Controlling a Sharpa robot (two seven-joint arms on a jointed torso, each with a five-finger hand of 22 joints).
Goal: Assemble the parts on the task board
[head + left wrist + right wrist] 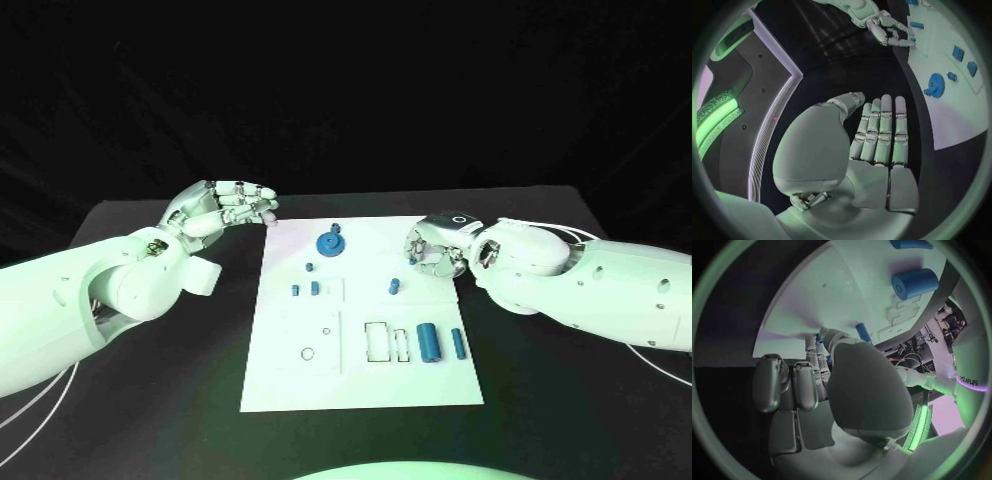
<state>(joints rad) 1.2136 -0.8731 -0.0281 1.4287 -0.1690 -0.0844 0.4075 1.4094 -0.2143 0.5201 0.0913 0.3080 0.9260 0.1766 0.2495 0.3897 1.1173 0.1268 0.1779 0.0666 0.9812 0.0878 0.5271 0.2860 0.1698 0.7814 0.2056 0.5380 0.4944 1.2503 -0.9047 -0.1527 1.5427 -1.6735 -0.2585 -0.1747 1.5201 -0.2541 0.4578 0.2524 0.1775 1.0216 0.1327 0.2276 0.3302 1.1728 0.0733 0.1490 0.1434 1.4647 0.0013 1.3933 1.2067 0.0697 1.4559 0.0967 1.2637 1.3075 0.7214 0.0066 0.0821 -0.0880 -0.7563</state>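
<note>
Parts point(428, 341) lie scattered on the task board point(361, 385) mid-frame, right hand point(433, 252) curled at its upper right edge, grasp unclear, while left hand point(224, 208) waits empty, fingers loosely apart, upper left.

Task board point(361, 380) laid mid-table, gear point(332, 243) set at its far end, two cylinders point(428, 342) placed near its right edge (side by side), hands flanking it
</note>
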